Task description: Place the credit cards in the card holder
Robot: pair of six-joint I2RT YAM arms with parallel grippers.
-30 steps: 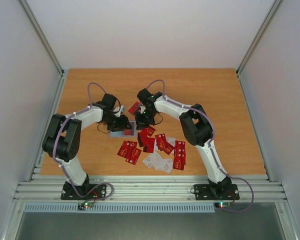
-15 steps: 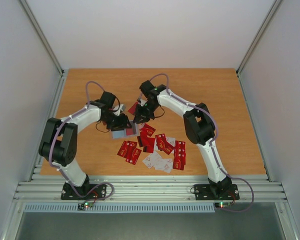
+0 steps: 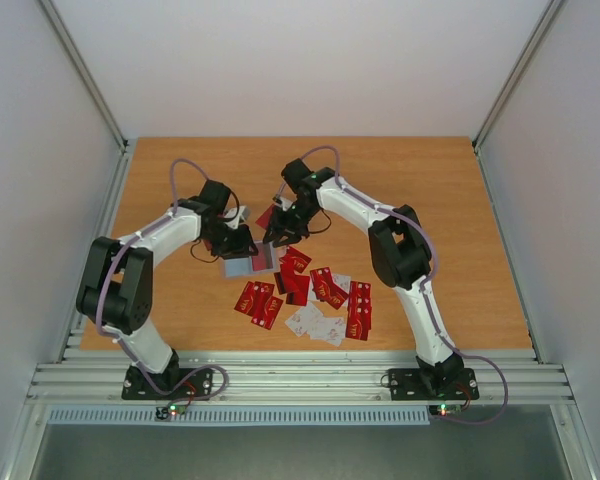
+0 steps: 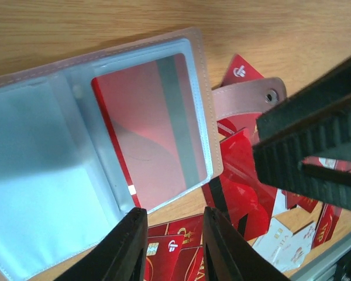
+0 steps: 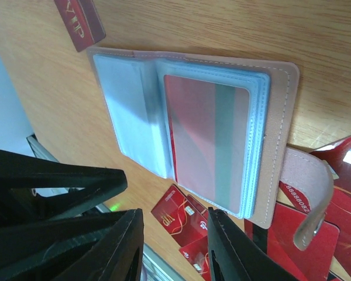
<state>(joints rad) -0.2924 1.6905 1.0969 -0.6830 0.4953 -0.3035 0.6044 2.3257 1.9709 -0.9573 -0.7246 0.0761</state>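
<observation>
Hovering over the open card holder [image 5: 281,123], both arms.

Left gripper [image 4: 174,225]: jaws parted by a narrow gap, nothing between them, clear of the holder. Right gripper [image 5: 175,219]: same, jaws parted and empty. In the overhead view the two grippers sit close together, one on each side of the holder.

The holder lies flat on the table [image 3: 430,220], left of centre, opened like a book with its clear sleeves [image 4: 41,175] face up. On the strap side, a red card [image 4: 146,129] sits in the top sleeve with a grey stripe running along its length. It looks to be inside the sleeve outline in both wrist views. The other half shows only pale plastic.

The strap [image 4: 245,100] with its snap [image 4: 272,95] sticks out from the holder's edge over the nearest loose cards [image 3: 325,290]. In the right wrist view its end curls upward.

The loose cards are heaped on the table on the near side of the holder and to its right, the closest ones touching or just under its edge. Most are red face up. A few white-face cards [image 3: 315,322] lie at the near edge of the heap.

Two cards lie apart on the far side of the holder, red, one marked VIP in the right wrist view.
</observation>
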